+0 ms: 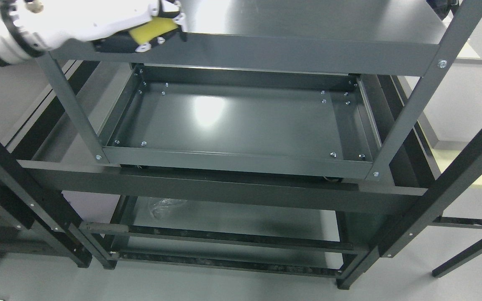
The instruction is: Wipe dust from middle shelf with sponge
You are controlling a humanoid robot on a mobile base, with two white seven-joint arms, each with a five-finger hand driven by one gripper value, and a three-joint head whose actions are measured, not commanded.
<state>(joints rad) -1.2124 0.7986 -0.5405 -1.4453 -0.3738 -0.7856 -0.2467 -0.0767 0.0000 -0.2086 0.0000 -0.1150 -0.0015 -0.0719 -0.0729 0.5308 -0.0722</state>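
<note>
Down below the left hand (157, 25), farthest from the camera, there's a lower shelf (232, 221) with some crumpled clear plastic (163, 205) on it. Above that sits the middle shelf (241, 121), still under and right of the hand. The hand's up by the top shelf's front rail (291, 52), fingers clamped around a yellow sponge (153, 29).

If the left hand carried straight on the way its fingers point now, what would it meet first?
The left hand, shut on the yellow sponge, points rightward along the top shelf. That surface looks bare ahead of it, so probably nothing before the right upright post, though depth is unclear.
</note>
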